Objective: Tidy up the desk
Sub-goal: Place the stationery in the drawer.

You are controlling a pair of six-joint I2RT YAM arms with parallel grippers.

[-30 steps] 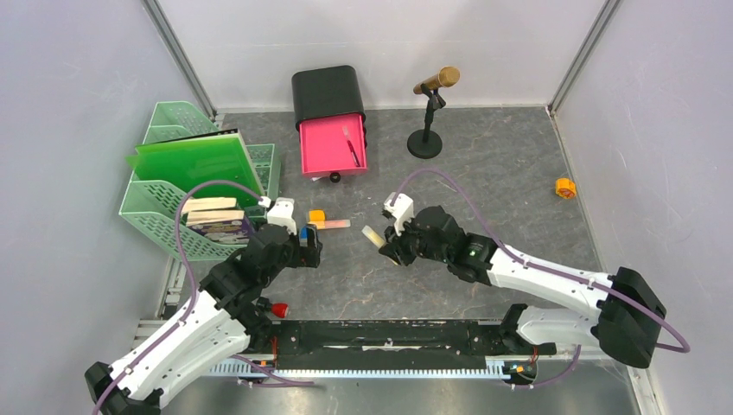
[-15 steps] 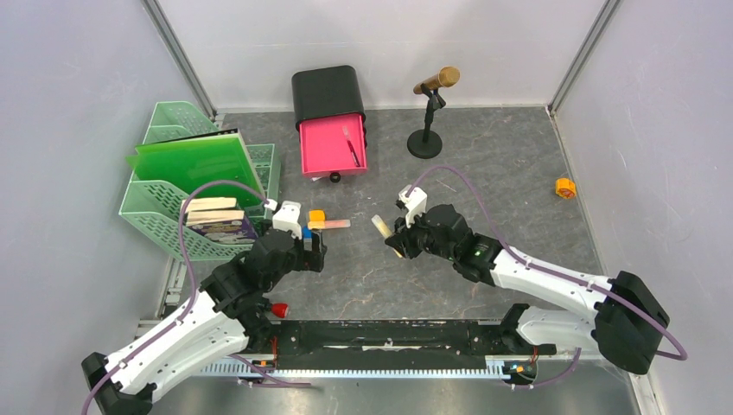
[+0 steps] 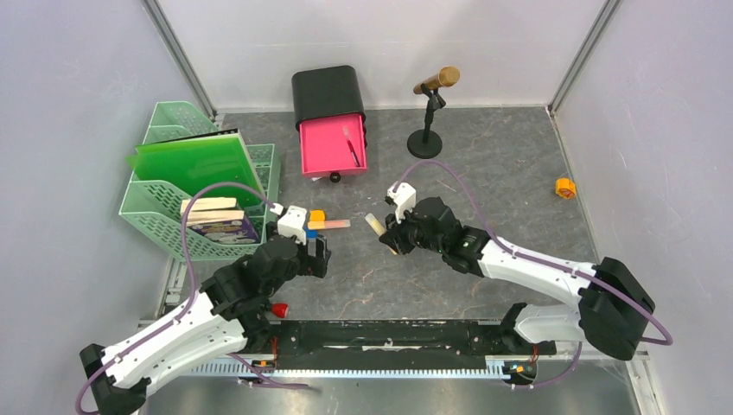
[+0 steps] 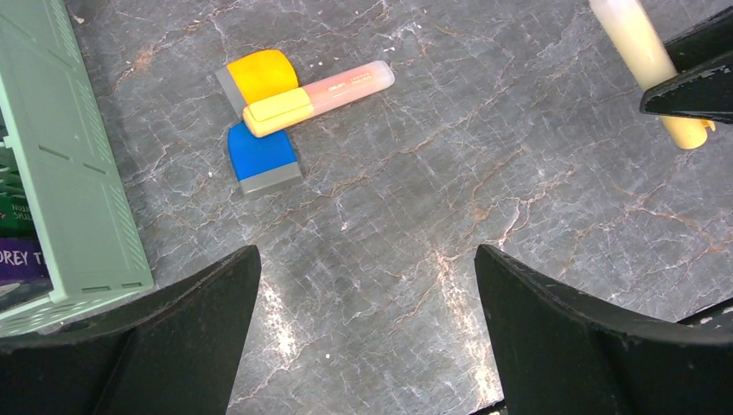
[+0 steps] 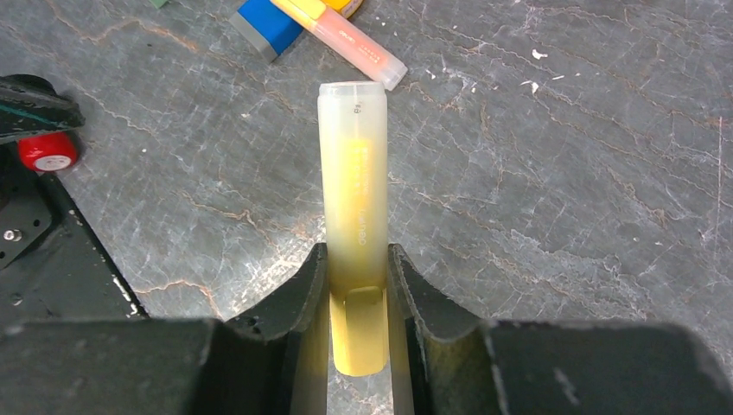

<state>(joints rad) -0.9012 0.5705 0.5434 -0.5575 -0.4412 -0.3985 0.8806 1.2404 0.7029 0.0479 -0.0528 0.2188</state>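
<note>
The desk [image 3: 484, 173] is dark grey marbled stone. My right gripper [image 5: 356, 259] is shut on a yellow highlighter [image 5: 353, 199] and holds it above the desk; it also shows in the top view [image 3: 375, 225] and the left wrist view [image 4: 644, 52]. A pink-orange highlighter [image 4: 320, 86] lies across an orange eraser [image 4: 259, 73], with a blue eraser [image 4: 264, 156] beside them, left of centre [image 3: 318, 220]. My left gripper [image 4: 367, 277] is open and empty above bare desk, just near of these.
A mint-green tiered tray [image 3: 164, 203] with a green folder and books stands at the left. A black drawer box [image 3: 328, 95] has its pink drawer [image 3: 331, 145] open with a pen inside. A microphone stand [image 3: 425, 138] is at the back. An orange tape roll [image 3: 565, 187] lies far right.
My right gripper has moved a bit farther back with the yellow highlighter. My left gripper has shifted slightly right and nearer, still open.
</note>
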